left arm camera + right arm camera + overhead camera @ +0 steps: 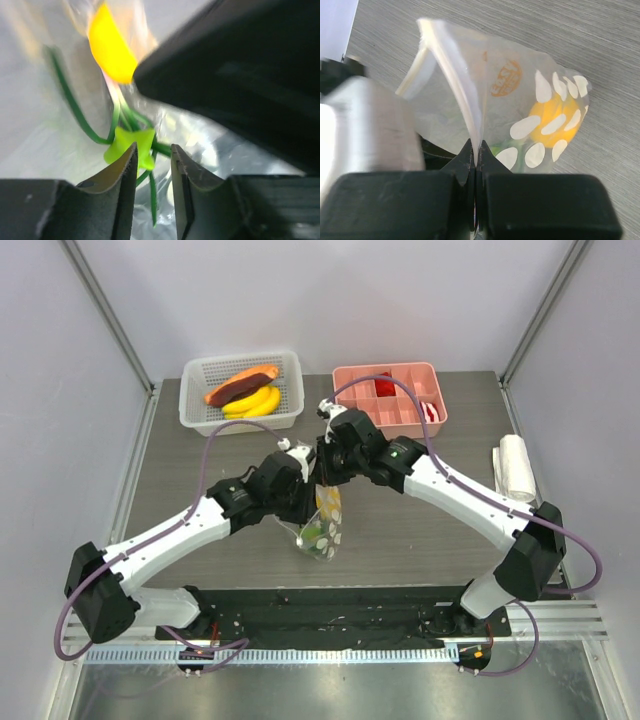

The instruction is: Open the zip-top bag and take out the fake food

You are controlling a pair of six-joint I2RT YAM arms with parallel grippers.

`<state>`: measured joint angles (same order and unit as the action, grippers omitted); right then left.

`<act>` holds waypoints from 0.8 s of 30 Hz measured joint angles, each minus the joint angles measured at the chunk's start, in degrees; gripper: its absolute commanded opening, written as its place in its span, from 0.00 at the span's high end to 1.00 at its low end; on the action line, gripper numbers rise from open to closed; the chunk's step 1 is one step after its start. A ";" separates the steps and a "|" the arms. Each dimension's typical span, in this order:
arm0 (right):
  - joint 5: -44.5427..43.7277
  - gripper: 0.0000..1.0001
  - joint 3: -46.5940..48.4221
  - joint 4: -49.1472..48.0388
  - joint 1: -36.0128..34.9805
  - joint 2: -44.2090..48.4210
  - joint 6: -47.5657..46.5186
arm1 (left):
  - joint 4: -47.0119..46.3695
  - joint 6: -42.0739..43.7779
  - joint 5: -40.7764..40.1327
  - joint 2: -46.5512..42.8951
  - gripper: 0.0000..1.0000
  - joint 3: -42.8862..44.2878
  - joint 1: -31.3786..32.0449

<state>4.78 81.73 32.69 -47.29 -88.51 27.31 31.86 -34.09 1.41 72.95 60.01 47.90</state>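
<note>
The zip-top bag (322, 528) hangs upright over the middle of the table, clear with white dots (520, 85). My right gripper (325, 472) (476, 150) is shut on the bag's top edge and holds it up. My left gripper (308, 502) (154, 150) reaches into the bag's mouth, its jaws a narrow gap apart. A small green piece (132, 145) with thin stems lies just past its left fingertip, one stem running through the gap. A yellow piece (110, 47) (555, 122) sits deeper in the bag. The sausage-like piece (242, 383) and yellow bananas (252, 402) lie in the basket.
A white perforated basket (200, 405) stands at the back left. A pink divided tray (390, 398) with small red and white blocks is at the back right. A white roll (515, 468) lies at the right edge. White walls enclose the table.
</note>
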 measured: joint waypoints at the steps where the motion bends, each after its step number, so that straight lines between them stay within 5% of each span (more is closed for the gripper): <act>1: 0.00 0.99 0.00 0.00 -0.07 0.00 -0.02 | 0.15 0.04 0.59 -0.33 0.66 -1.03 0.00; 6: -0.24 0.99 -0.22 0.68 -0.24 -0.02 -0.17 | 0.48 0.31 2.73 -0.44 0.70 -2.21 -0.20; 24: -0.81 0.99 -2.56 -2.01 -0.87 -1.25 0.02 | -2.25 2.23 5.33 -1.46 0.46 -10.10 0.35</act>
<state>3.97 79.18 30.68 -48.16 -89.76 27.33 29.61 -31.86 6.74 71.48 49.91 48.25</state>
